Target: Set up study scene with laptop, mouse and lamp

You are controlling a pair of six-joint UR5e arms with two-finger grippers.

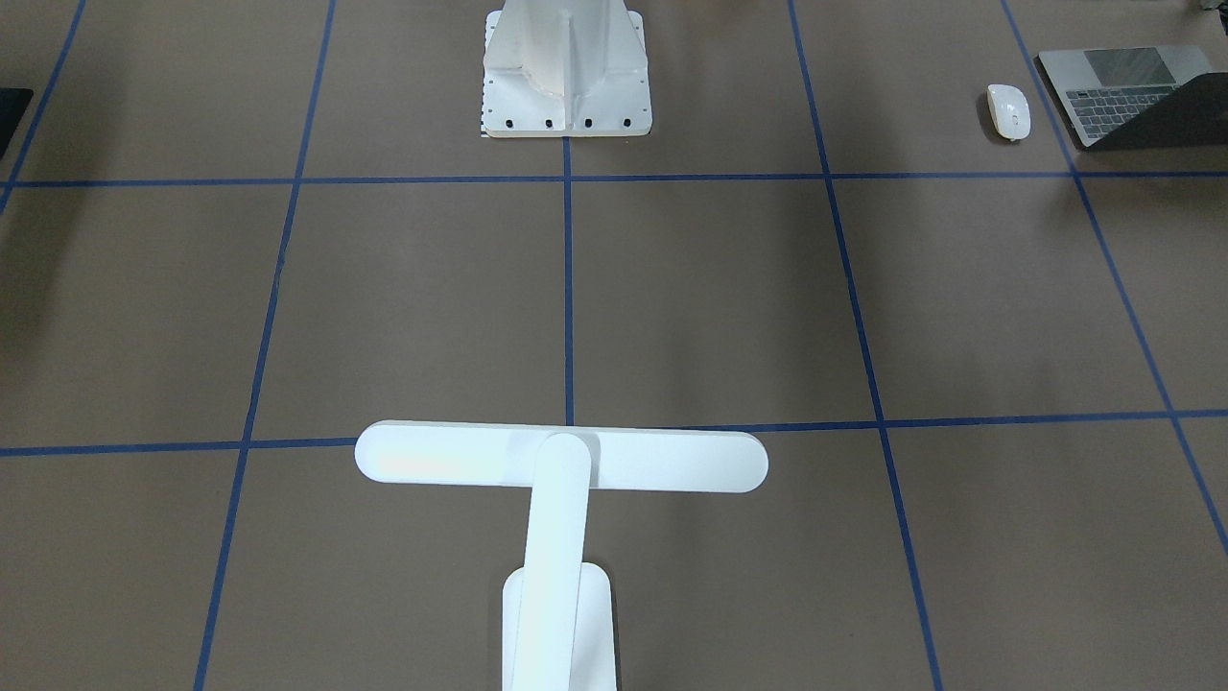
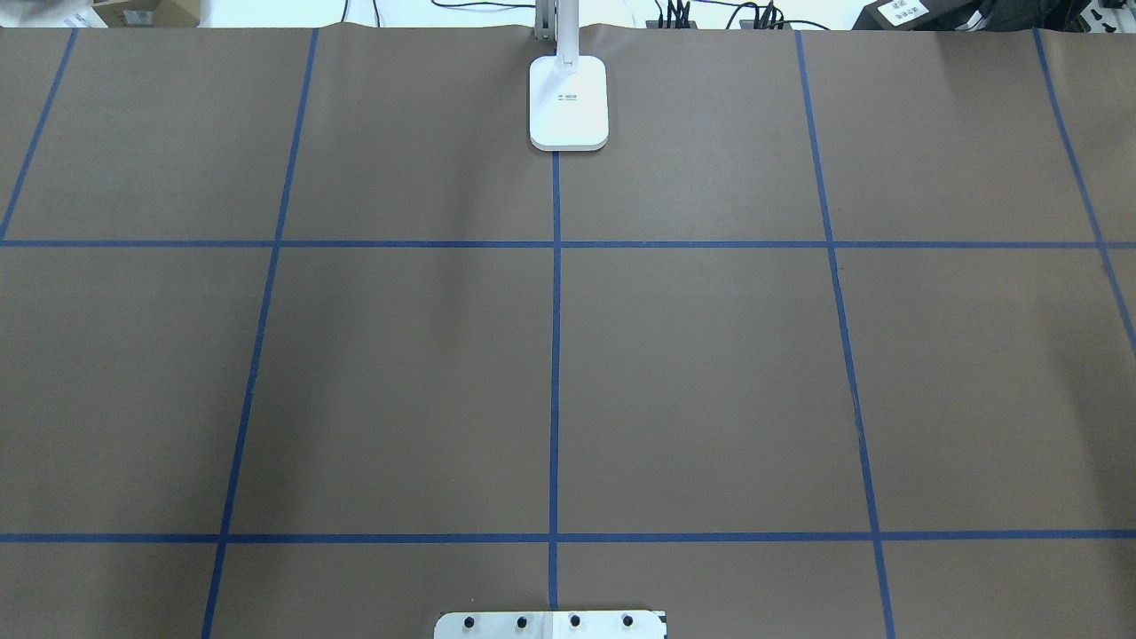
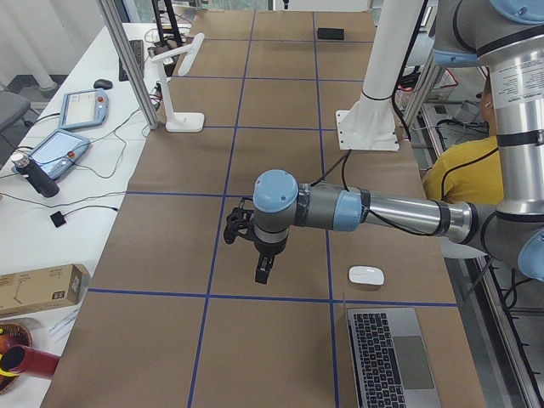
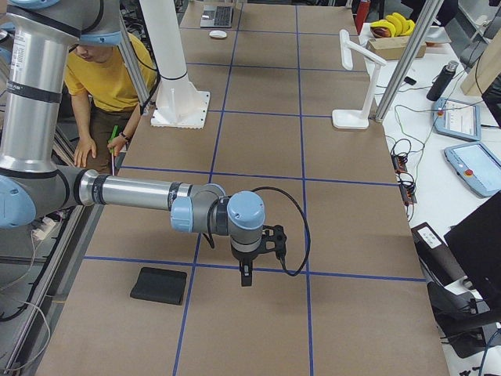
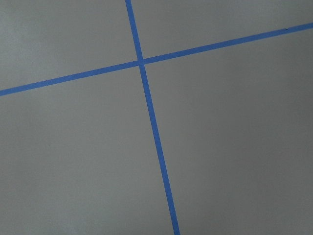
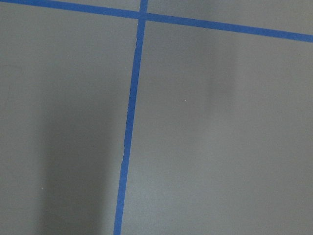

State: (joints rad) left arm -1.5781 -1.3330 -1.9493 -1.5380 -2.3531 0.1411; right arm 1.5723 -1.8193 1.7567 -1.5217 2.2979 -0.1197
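The laptop [image 1: 1118, 86] lies open at the table's end on my left, near the robot's side; it also shows in the exterior left view [image 3: 387, 357]. The white mouse [image 1: 1008, 110] sits beside it [image 3: 365, 274]. The white lamp [image 1: 561, 461] stands at the far middle edge, its base [image 2: 569, 102] on the centre line. My left gripper [image 3: 263, 272] hangs above the paper, apart from the mouse; I cannot tell if it is open or shut. My right gripper [image 4: 246, 276] hangs near the black mat [image 4: 159, 285]; I cannot tell its state. Both wrist views show only paper and tape.
The white ribbed pedestal [image 1: 566, 72] stands at the robot's side of the table. A person in a yellow shirt [image 4: 109, 70] sits behind it. Brown paper with blue tape lines [image 2: 555, 355] covers the table. Tablets and cables [image 3: 64, 144] lie past the far edge.
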